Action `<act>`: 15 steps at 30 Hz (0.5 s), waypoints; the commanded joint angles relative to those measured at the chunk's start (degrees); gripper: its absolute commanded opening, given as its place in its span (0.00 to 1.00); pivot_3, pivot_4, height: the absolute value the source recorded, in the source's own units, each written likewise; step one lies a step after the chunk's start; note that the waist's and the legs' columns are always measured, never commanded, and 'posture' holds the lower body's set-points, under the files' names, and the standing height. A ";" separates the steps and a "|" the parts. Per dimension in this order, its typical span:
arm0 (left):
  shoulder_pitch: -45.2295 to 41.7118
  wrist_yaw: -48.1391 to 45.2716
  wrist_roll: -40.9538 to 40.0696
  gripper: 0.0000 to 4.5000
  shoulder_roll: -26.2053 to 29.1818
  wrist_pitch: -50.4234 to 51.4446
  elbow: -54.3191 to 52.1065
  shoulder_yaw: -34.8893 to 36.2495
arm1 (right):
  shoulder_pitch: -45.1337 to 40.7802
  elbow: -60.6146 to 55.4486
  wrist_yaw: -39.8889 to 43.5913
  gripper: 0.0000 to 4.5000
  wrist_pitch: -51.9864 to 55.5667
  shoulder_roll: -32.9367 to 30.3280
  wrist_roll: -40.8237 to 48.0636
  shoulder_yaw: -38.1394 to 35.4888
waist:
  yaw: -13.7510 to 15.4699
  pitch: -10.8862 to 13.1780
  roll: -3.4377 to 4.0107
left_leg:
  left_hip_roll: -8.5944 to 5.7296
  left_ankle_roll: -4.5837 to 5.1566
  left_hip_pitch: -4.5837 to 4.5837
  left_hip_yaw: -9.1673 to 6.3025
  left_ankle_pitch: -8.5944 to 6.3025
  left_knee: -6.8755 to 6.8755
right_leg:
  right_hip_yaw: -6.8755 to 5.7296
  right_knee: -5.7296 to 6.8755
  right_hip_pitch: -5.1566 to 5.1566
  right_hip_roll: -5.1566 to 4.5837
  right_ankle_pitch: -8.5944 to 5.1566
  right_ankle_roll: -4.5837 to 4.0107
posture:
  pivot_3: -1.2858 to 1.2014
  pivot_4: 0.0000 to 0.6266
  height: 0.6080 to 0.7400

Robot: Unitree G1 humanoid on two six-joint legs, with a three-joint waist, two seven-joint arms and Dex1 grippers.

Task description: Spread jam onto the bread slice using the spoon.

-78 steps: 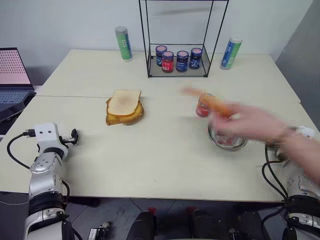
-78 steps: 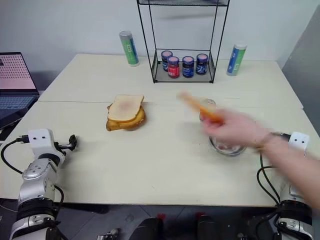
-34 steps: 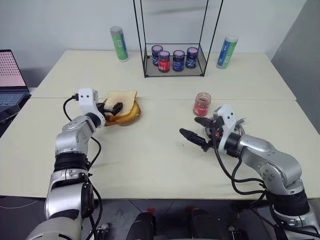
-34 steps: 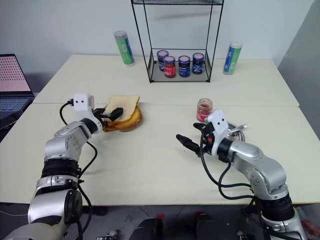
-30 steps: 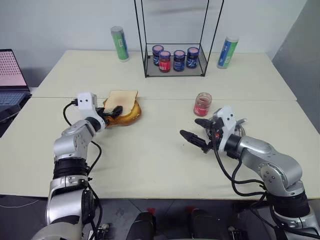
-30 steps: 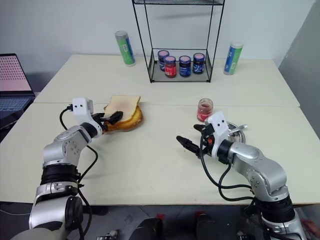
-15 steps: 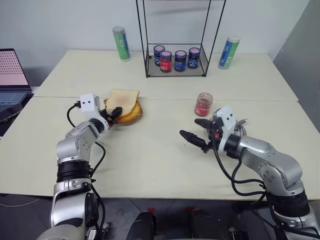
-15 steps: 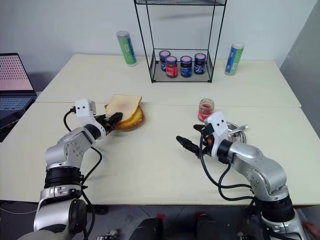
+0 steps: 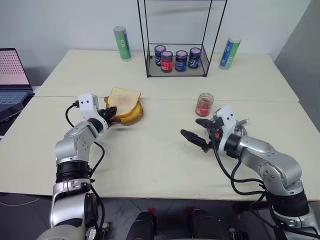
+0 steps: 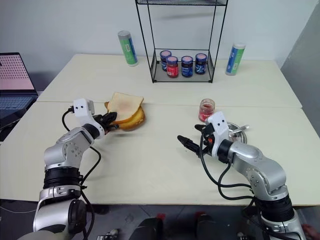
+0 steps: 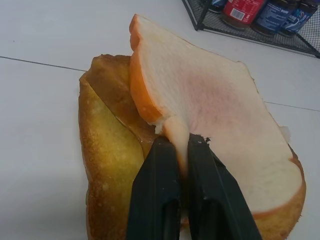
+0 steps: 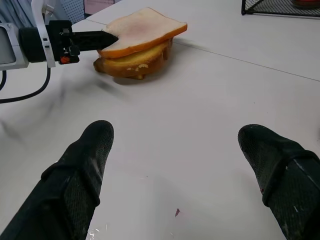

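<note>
Bread slice (image 9: 124, 97) lies on top of the toasted slices (image 9: 131, 113), left of centre on the table (image 9: 150, 150); left gripper (image 11: 182, 145) comes in from the left, pinching its near edge; behind, the wire rack (image 9: 176, 67) holds four jars (image 9: 177, 57) in a row, a tube (image 9: 120, 43) to its left, another tube (image 9: 229, 52) to its right; the jam (image 9: 203, 104) stands right of centre, the steel dish (image 10: 239, 132) just before it to the right, the spoon (image 10: 242, 128) resting in it; right gripper (image 9: 194, 131) sits left of the dish; a laptop (image 9: 12, 75) at far left.

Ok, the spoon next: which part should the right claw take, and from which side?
Probably the spoon handle, from the side away from the jam jar: the handle juts past the steel dish rim there, while its bowl lies inside. The right claw hangs open.
</note>
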 commanded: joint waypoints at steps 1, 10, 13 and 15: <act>-1.63 -0.39 -0.58 0.00 1.20 -1.26 -3.42 0.60 | -0.37 -1.44 -0.05 1.00 -0.84 -0.38 -0.49 -1.76 | 0.00 0.00 0.00 | 0.00 0.00 0.00 0.00 0.00 0.00 | 0.00 0.00 0.00 0.00 0.00 0.00 | 0.52 0.24 1.00; 2.29 -18.55 -13.85 0.00 8.03 16.42 -28.00 -8.51 | 2.10 -8.60 2.42 1.00 6.53 -5.76 7.31 -8.46 | 0.00 0.04 -0.06 | 0.00 -0.04 -0.09 -0.02 0.01 -0.02 | 0.01 -0.06 -0.03 0.00 0.00 0.00 | 0.52 0.24 1.00; 5.63 -18.80 -16.80 0.00 8.96 20.75 -33.78 -9.32 | 3.87 -10.86 3.35 1.00 8.40 -8.53 9.64 -9.89 | -0.02 0.02 0.01 | 0.02 -0.03 0.01 0.01 -0.01 -0.21 | 0.04 -0.31 0.11 -0.01 0.00 -0.01 | 0.52 0.24 1.00; 7.05 -17.65 -18.52 0.00 8.38 22.88 -35.67 -8.86 | 4.33 -11.43 3.06 1.00 9.09 -9.11 10.66 -10.62 | -0.21 0.04 0.01 | 0.11 0.01 0.04 0.02 -0.02 -0.20 | 0.03 -0.36 0.13 0.05 0.00 -0.01 | 0.52 0.24 1.00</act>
